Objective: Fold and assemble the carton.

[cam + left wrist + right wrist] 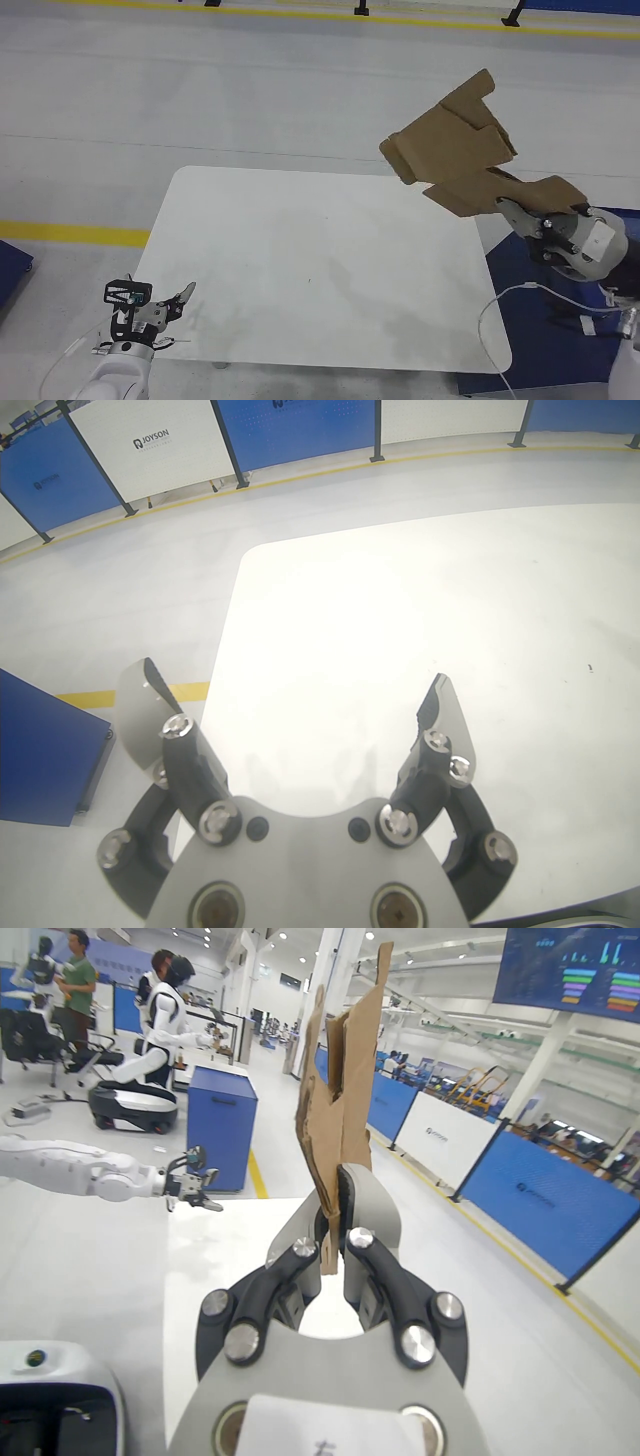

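So, my right gripper (334, 1200) pinches the carton (455, 150) by 1 edge, up over the right side of the table (300, 270), I guess keeping flaps free; left gripper (295, 680) hovers wide open by its near-left corner.

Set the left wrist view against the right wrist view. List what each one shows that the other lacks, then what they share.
Left wrist view: a close look at the left hand, its fingers spread wide with nothing between them, at the edge of the white table.
Right wrist view: the right hand shut on the flat, unfolded carton, which stands upright above its fingers, held off the table.
Both: the table top, and the left hand, open in each; the right wrist view shows it farther off, over the table's left side.
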`<state>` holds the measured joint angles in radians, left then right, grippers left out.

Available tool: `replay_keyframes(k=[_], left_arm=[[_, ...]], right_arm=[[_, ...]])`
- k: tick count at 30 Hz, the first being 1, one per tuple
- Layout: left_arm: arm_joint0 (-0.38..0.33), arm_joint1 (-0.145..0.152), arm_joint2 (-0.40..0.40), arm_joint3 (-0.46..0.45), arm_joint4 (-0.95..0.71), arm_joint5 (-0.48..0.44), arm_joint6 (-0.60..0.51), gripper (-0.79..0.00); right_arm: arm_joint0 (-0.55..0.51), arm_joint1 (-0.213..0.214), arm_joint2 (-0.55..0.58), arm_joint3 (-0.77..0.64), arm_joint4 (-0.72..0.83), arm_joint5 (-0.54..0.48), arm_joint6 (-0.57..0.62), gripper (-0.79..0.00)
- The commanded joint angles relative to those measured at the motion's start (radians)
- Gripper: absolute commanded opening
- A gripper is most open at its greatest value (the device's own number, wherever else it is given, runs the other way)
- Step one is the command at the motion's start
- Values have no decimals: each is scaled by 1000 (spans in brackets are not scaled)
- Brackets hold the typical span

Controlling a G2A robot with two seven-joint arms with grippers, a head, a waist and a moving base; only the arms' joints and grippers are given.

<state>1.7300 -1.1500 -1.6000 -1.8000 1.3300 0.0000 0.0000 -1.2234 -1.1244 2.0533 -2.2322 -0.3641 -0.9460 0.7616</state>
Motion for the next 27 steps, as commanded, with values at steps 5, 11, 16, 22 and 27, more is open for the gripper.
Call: replay_keyframes(k=[5, 11, 16, 22, 27], left_arm=[[0, 0, 0, 0, 0, 0, 0, 0], [0, 0, 0, 0, 0, 0, 0, 0], [0, 0, 0, 0, 0, 0, 0, 0], [0, 0, 0, 0, 0, 0, 0, 0], [0, 0, 0, 0, 0, 0, 0, 0]], right_arm=[[-27, -16, 55, -118, -446, -28, -190, -785], [-39, -18, -15, -118, -898, -66, -453, -785], [-84, -9, -121, -118, -1323, -7, -721, -785], [-252, 17, -281, -118, -1923, 317, -1062, -785], [-398, 25, -365, -118, -2202, 529, -1126, -785]])
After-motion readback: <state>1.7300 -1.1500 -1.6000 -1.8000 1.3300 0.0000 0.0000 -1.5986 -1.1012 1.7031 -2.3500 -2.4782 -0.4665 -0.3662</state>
